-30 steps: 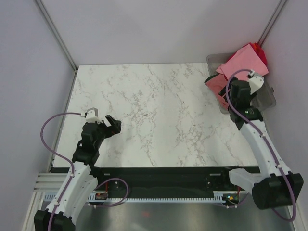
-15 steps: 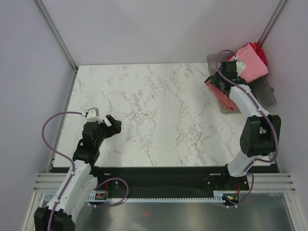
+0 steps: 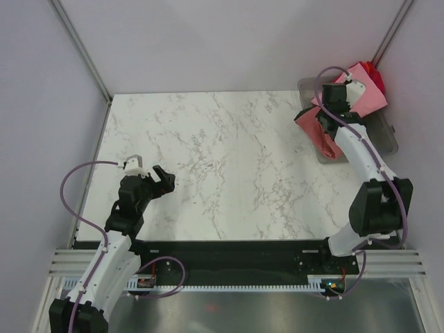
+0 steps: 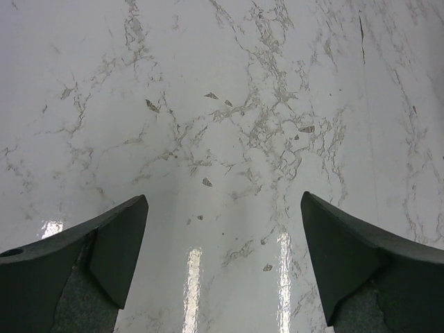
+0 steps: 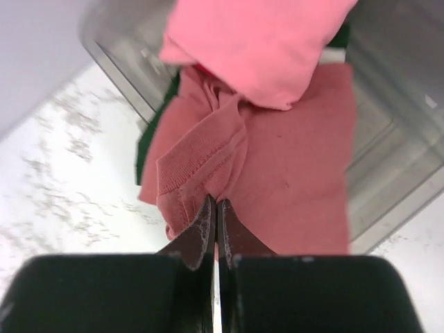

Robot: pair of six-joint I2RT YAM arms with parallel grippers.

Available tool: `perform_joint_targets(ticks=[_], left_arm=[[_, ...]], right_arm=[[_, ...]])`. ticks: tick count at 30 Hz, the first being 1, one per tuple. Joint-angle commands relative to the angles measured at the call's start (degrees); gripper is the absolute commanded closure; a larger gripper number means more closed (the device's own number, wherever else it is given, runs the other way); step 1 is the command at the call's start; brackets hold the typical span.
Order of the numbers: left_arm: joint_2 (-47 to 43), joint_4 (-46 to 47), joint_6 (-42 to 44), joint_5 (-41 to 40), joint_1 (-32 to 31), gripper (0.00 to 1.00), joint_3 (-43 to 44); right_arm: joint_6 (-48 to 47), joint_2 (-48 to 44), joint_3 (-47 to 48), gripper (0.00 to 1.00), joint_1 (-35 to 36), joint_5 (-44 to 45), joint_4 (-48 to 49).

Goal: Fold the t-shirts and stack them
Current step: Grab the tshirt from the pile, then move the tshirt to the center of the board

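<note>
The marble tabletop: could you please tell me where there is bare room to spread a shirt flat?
The tabletop is bare from the left end effector across to the tub. The far-right corner is crowded: the tub, the pink shirt, and the right end effector pinching the brick-red shirt.

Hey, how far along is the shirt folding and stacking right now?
Done: nothing; no folded shirt lies on the marble table. In hand: the right gripper is shut on the brick-red shirt at the edge of the tub, while the left gripper hangs open over bare marble. Left: pull it out, fold it, then do the pink shirt and the others.
</note>
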Motion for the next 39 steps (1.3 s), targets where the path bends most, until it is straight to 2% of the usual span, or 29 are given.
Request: perform_joint_targets(ticks=[1, 4, 7, 11, 13, 14, 17, 18, 21, 22, 25, 28, 29, 31, 32, 34, 35, 36, 37, 38, 39], left_arm=[[-0.16, 2.71, 0.39, 0.96, 0.20, 0.02, 1.47], [-0.60, 2.62, 0.39, 0.97, 0.20, 0.02, 1.38], [-0.69, 2.62, 0.39, 0.88, 0.20, 0.02, 1.20], [-1.21, 2.36, 0.39, 0.62, 0.20, 0.02, 1.20], [-1.56, 2.18, 0.48, 0.44, 0.20, 0.02, 1.20], [-1.91, 2.01, 0.39, 0.35, 0.20, 0.02, 1.12], [-2.53, 1.83, 0.39, 0.00, 0.20, 0.01, 0.94], [-2.79, 1.74, 0.39, -0.09, 0.20, 0.01, 0.85], [-3.06, 1.56, 0.31, -0.44, 0.20, 0.01, 0.85], [-3.06, 1.48, 0.39, -0.53, 0.20, 0.01, 0.94], [-2.97, 1.21, 0.31, -0.97, 0.20, 0.01, 1.03], [-3.15, 0.69, -0.13, -2.02, 0.20, 0.00, 1.20], [-3.23, 0.25, -0.39, -2.46, 0.20, 0.00, 1.20], [-3.50, 0.07, -0.49, -2.55, 0.20, 0.00, 1.29], [-3.50, -0.19, -0.57, -2.46, 0.20, 0.00, 1.38], [-3.50, -0.54, -0.75, -2.46, 0.20, 0.00, 1.47], [-3.32, -0.81, -1.97, -3.33, 0.20, 0.00, 1.38], [-3.15, -1.24, -2.41, -3.69, 0.20, 0.00, 1.38], [-3.06, -1.34, -2.68, -3.78, 0.20, 0.00, 1.38], [-2.54, -1.34, -2.68, -3.43, 0.20, 0.00, 1.64], [-2.36, -1.34, -2.68, -3.26, 0.20, 0.00, 1.82]], right_arm=[[-3.74, -13.31, 4.37, 1.00, 2.02, 4.49, -0.03], [-7.61, -16.84, 8.23, 1.00, 5.80, 0.73, -1.52], [-10.34, -18.26, 14.90, 1.00, 13.79, -0.34, -5.21], [-10.25, -14.84, 21.94, 1.00, 25.02, -10.60, -8.56], [-11.73, -12.65, 26.94, 1.00, 30.13, -11.77, -9.87], [-12.62, -10.11, 29.13, 1.00, 36.16, -11.69, -10.31], [-15.52, -2.99, 42.56, 1.00, 45.50, -10.37, -14.78], [-15.87, -0.97, 51.57, 1.00, 46.93, -10.28, -16.19], [-15.88, 4.50, 63.83, 1.00, 49.05, -11.94, -17.79], [-15.62, 4.33, 64.48, 1.00, 49.05, -11.95, -16.92], [-16.05, -0.39, 57.84, 1.00, 48.97, -7.05, -11.12], [-16.67, -5.76, 44.49, 1.00, 48.01, 0.42, -7.07], [-16.76, -6.82, 36.53, 1.00, 47.48, 0.97, -5.76], [-16.06, -9.54, 28.32, 1.00, 46.07, 1.84, -4.52], [-15.27, -10.25, 20.27, 1.00, 44.41, 2.29, -3.91], [-12.46, -12.54, 12.15, 0.99, 42.30, 2.38, -3.20], [-11.49, -13.24, 4.62, 0.94, 40.11, 2.29, -2.50], [-10.35, -13.95, 1.15, 0.74, 39.13, 2.12, -2.41], [-8.51, -15.61, -2.19, 0.70, 37.99, 2.11, -2.15], [-7.71, -16.58, -8.22, 0.61, 36.59, 3.42, -1.19], [-7.01, -19.11, -10.89, 0.33, 36.40, 4.74, -0.65]])
